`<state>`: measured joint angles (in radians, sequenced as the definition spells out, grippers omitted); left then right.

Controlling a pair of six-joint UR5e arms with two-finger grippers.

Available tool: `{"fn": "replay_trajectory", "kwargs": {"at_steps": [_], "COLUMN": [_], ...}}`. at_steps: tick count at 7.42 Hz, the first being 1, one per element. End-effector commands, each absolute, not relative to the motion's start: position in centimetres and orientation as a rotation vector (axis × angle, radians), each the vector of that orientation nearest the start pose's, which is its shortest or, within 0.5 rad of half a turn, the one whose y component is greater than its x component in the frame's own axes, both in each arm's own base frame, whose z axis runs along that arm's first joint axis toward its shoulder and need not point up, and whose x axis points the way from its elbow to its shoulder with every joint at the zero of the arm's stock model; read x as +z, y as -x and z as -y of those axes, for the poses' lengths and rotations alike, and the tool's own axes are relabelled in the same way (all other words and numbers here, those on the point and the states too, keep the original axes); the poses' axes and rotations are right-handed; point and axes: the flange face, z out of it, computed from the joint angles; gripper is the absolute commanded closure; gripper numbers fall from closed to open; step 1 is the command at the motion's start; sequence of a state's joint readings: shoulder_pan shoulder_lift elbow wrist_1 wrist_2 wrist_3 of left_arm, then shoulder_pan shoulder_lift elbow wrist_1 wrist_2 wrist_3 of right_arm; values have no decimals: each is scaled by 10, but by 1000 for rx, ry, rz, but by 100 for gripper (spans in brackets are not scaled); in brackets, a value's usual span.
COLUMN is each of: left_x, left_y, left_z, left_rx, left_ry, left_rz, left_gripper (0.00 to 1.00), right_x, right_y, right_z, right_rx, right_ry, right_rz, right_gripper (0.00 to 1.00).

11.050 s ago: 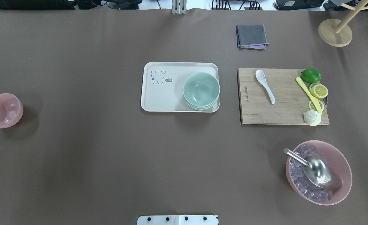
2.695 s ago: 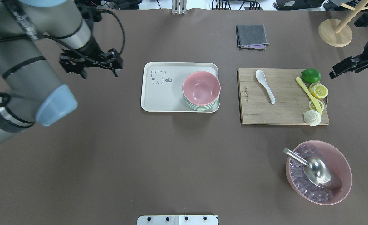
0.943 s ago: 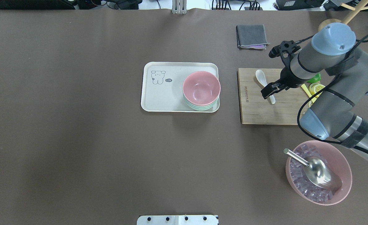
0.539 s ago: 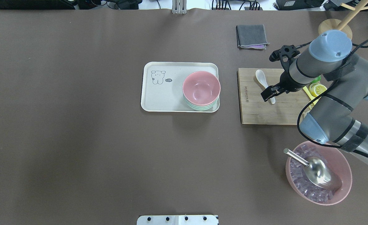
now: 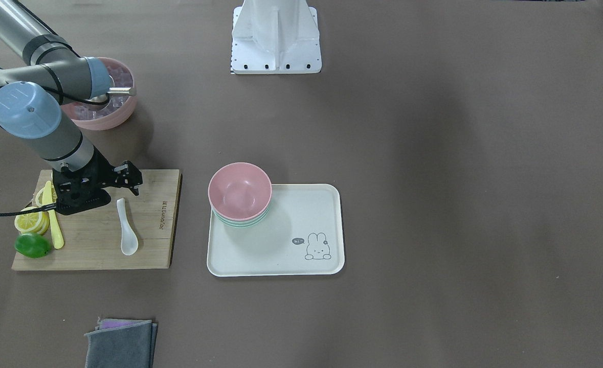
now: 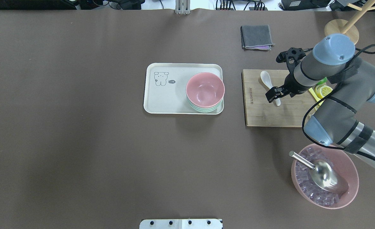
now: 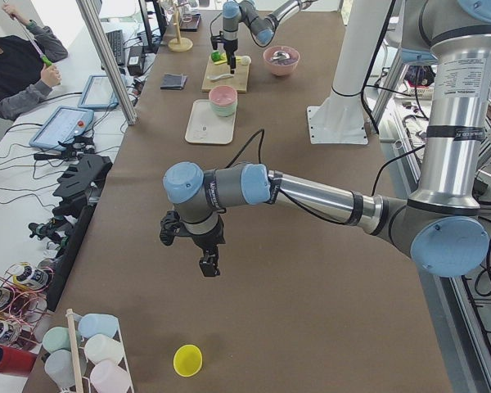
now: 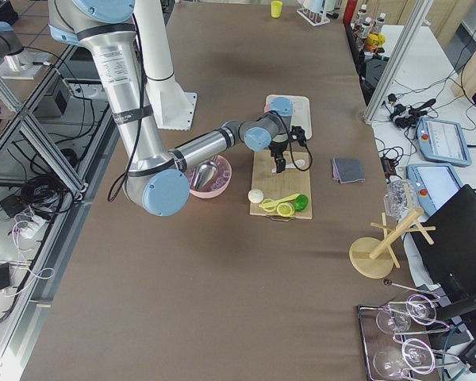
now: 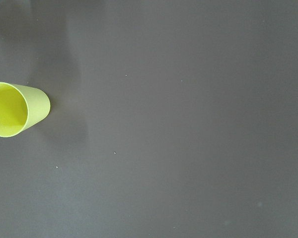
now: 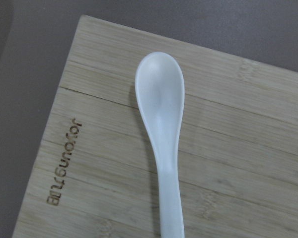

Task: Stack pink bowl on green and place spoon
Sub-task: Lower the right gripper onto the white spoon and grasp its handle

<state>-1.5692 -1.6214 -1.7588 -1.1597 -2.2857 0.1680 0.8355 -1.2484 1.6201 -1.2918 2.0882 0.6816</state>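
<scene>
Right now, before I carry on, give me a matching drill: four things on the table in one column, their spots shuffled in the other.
Things:
1. pink bowl
2. white spoon
3. metal scoop
4. grey cloth

Places:
A. flat on the bare table
B. on the cutting board
C. nested on the green bowls
D. in the ice bowl

Pairs: 1-C, 2-B, 3-D, 4-A.

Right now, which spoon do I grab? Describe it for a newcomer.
Find the wooden cutting board beside the white tray. The spoon lies flat on the board's tray-side half, by the right pincer. It is glossy white, unlike the slim yellow utensil opposite.
</scene>
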Motion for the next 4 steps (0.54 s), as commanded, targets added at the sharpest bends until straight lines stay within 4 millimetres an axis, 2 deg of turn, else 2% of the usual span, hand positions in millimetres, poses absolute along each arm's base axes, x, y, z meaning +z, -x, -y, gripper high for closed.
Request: {"fn": "replay_trajectory", "kwargs": {"at_steps": [1,3,4], "left_x": [584,584,584], "left_y": [68,67,67], "left_z": [488,488,488], "left_rx": [99,102,102], "left_ry": [103,103,103], "left_rz": [-724,-724,-724], "left_gripper": [1,1,1], "right_x": [436,437,437], "right_y": [372,372,372], "right_z": [536,536,536], "right_rx": [-219,-220,-221], "right_ry": [-165,-164,-165], "right_rz": [800,799,798], "right_gripper": [17,40,47]}}
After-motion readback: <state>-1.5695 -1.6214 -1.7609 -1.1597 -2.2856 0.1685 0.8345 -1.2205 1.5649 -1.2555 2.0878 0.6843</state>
